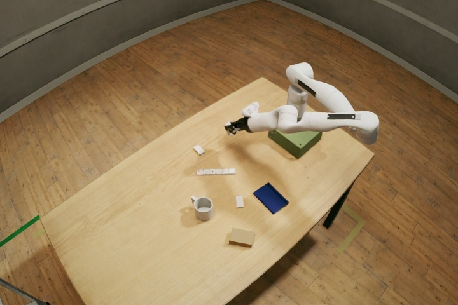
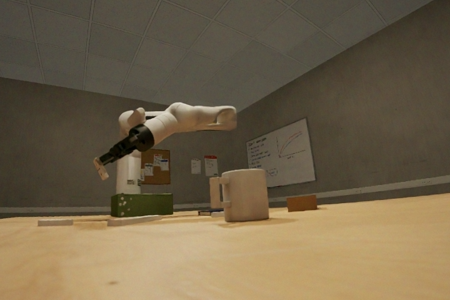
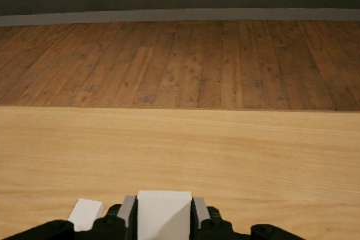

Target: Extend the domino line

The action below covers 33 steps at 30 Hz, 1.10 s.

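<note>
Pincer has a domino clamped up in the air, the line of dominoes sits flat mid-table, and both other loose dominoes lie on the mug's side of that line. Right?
Not quite. Only one loose domino lies on the mug's side of the line; the other loose domino lies on the far side, toward the arm, as the top view shows. The pincer does hold a domino aloft.

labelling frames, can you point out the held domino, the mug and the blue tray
held domino (image 3: 163, 214), wrist view, its pale face between the pincer fingers
mug (image 1: 203, 208), top view, its rim
blue tray (image 1: 270, 197), top view, middle of its flat bed
</note>
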Tool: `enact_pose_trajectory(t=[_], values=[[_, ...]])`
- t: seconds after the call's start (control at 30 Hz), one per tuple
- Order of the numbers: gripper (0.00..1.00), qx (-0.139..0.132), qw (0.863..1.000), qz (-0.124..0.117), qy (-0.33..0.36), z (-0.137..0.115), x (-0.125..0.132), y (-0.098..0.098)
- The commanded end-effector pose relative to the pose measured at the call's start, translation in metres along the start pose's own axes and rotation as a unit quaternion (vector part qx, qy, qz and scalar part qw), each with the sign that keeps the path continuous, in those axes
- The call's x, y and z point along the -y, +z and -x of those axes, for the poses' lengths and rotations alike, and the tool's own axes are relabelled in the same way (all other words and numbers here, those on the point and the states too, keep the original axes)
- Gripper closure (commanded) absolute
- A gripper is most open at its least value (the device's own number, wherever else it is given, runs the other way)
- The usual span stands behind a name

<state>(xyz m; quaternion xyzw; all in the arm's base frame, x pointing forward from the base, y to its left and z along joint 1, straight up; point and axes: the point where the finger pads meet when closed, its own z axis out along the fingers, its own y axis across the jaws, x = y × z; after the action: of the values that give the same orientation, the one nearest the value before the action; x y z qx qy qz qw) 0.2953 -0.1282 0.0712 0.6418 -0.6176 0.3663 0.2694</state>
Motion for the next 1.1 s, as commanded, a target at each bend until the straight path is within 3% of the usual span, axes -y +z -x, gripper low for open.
enact_pose_trajectory(t=[0.0,0.33,0.67,1.07], values=[[0.69,-0.091,0.995,0.030,-0.022,0.0080,-0.0011,-0.0037],[0.69,-0.188,0.981,0.016,-0.045,0.0113,-0.0002,-0.0074],[0.69,-0.221,0.974,0.011,-0.050,0.0115,0.0002,-0.0088],[0.69,-0.224,0.973,0.011,-0.051,0.0114,0.0003,-0.0090]])
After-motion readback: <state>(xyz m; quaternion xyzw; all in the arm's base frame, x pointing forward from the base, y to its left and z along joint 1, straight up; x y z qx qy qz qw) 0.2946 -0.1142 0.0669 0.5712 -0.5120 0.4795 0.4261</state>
